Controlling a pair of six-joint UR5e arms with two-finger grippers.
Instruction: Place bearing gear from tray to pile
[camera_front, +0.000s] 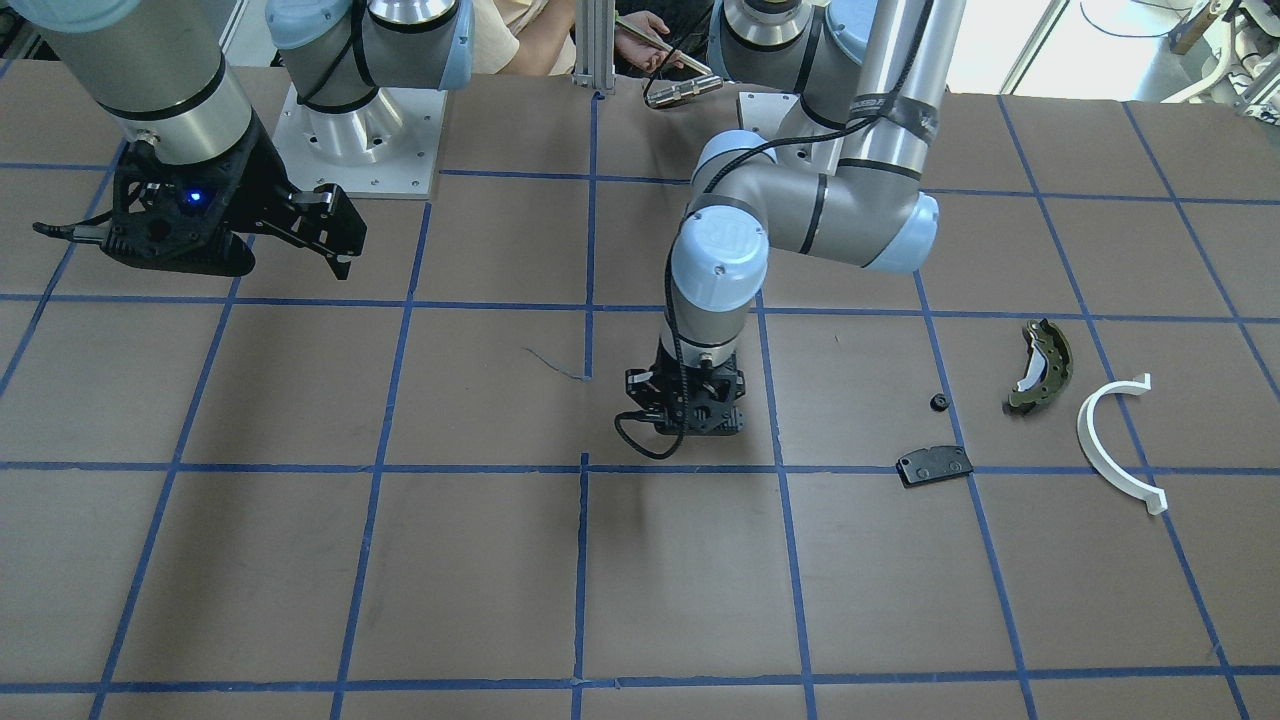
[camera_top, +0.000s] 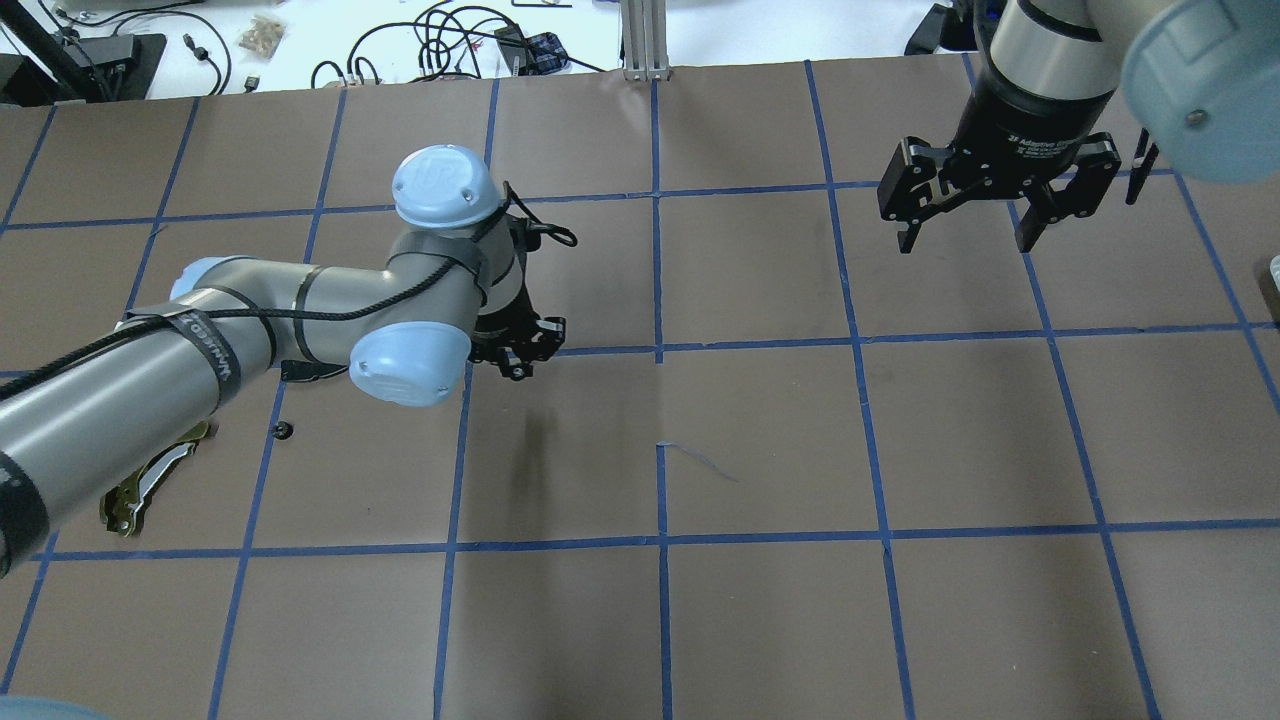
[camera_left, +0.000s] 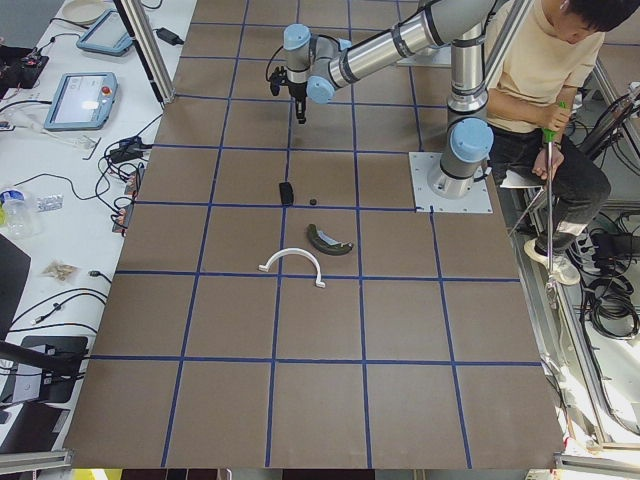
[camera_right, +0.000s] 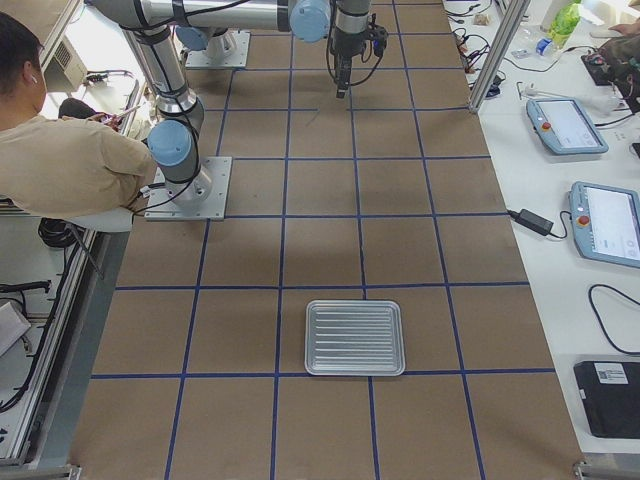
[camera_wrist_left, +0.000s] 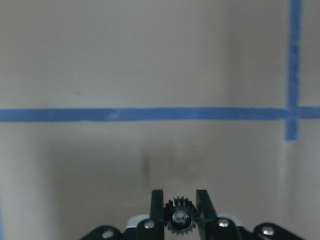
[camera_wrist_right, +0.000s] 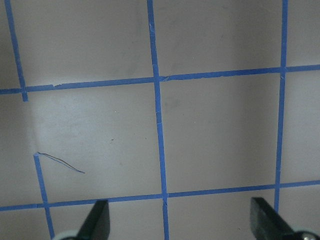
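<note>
My left gripper (camera_wrist_left: 179, 201) is shut on a small black toothed bearing gear (camera_wrist_left: 180, 223) and holds it just above the brown table; it also shows in the front view (camera_front: 690, 412) and the overhead view (camera_top: 515, 352). The pile lies off to its side: an olive-green brake shoe (camera_front: 1040, 365), a white arc (camera_front: 1115, 445) and a flat black pad (camera_front: 935, 465). A small black round part (camera_front: 939, 402) lies by the pad. My right gripper (camera_top: 975, 215) is open and empty, high above the table. The silver tray (camera_right: 355, 337) looks empty.
Blue tape lines (camera_front: 585, 468) grid the brown table. A person (camera_left: 555, 70) sits behind the robot bases holding a tool. In the overhead view my left arm hides part of the brake shoe (camera_top: 150, 485).
</note>
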